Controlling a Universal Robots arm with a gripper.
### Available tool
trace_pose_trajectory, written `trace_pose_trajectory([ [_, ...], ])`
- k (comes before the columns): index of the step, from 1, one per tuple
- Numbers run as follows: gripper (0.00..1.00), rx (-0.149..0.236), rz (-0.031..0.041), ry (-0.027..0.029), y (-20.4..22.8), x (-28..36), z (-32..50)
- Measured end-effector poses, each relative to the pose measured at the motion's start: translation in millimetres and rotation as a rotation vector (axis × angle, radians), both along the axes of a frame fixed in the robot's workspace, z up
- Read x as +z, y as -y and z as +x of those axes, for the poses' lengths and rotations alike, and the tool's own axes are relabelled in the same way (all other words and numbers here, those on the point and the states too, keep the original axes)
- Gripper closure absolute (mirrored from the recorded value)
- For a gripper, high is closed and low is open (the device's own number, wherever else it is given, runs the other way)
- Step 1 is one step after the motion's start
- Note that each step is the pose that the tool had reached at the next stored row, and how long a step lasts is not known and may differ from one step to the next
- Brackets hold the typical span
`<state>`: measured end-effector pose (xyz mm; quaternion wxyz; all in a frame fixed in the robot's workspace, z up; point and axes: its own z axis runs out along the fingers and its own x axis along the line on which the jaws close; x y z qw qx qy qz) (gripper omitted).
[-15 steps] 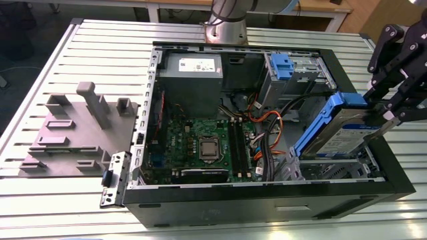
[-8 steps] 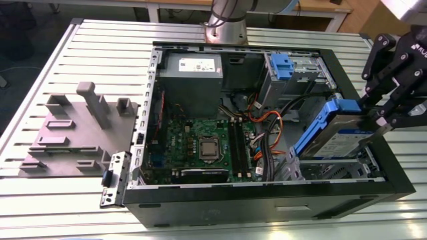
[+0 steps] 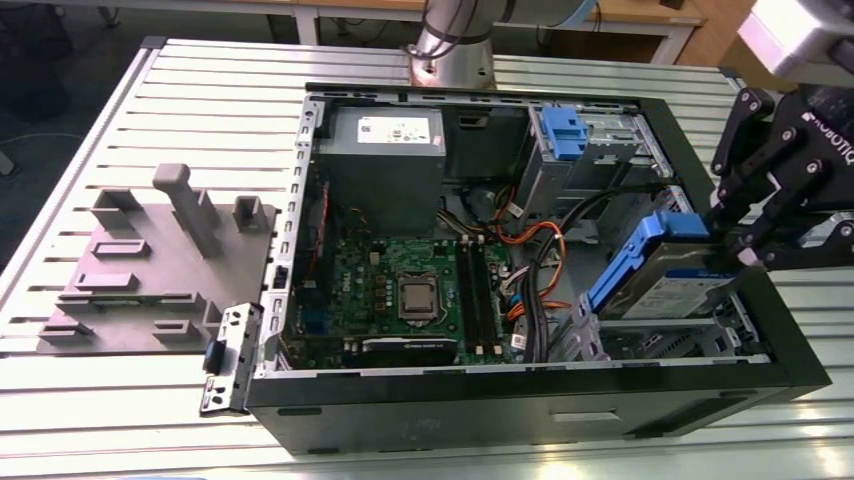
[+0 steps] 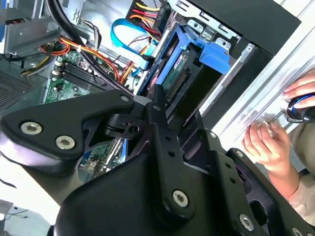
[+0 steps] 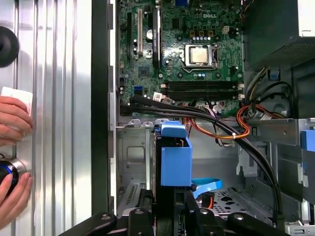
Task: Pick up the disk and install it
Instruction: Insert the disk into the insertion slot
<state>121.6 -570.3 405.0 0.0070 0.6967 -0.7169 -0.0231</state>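
Firstly, far left in the exterior view: a grey moulded plastic fixture [image 3: 147, 260] with upright posts lies on the ribbed aluminium table [image 3: 80, 150], well apart from the work.
Case: a black metal desktop computer case [image 3: 534, 410] lies open on its side in the middle of the table.
Inside, left part: a green motherboard [image 3: 400, 290] lies below a large grey metal power-supply box [image 3: 387, 140] with a white sticker.
Inside, middle: orange and black cables [image 3: 534, 240] run between the board and the drive bays.
Inside, upper right: a small blue plastic latch [image 3: 567, 135] sits on a bay with no drive in it.
Disk: the flat silver metal disk [image 3: 661, 280] in its bright blue plastic carrier stands tilted in the lower-right drive bay, one edge down in the bay and the other raised.
Gripper: the black two-fingered gripper [image 3: 731, 255] reaches in from the exterior view's right, its fingers drawn in tight on the disk's raised edge. In the first wrist view the blue carrier [image 5: 175, 162] sits between them.
Hands: a person's hands [image 5: 12, 123] rest on the table just outside the case wall.
Progress: pick-up looks done and the disk is at its bay. By its tilt, it is judged not yet seated flat.
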Motion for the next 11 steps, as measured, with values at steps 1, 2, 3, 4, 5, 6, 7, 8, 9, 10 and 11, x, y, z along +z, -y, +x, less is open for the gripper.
trace_pose_trajectory([
  [1, 0.65, 0.000, 0.0001, 0.0000, 0.1, -1.8, 0.0],
  [2, 0.65, 0.000, 0.0002, 0.0000, 0.1, -3.7, 0.0],
  [3, 0.65, 0.000, 0.0001, 0.0000, 0.2, -5.6, 0.0],
  [4, 0.65, 0.000, 0.0000, 0.0001, 0.3, -7.3, 0.0],
  [5, 0.65, 0.000, -0.0001, 0.0000, 0.3, -9.1, 0.0],
  [6, 0.65, 0.000, 0.0000, 0.0000, 0.4, -10.9, 0.0],
  [7, 0.65, 0.000, 0.0000, 0.0000, 0.5, -12.7, 0.0],
  [8, 0.65, 0.000, 0.0000, 0.0000, 0.6, -14.5, 0.0],
  [9, 0.65, 0.000, 0.0001, 0.0000, 0.7, -16.3, 0.0],
  [10, 0.65, 0.000, 0.0000, 0.0000, 0.8, -18.3, 0.0],
  [11, 0.65, 0.000, 0.0001, 0.0000, 0.8, -20.1, 0.0],
])
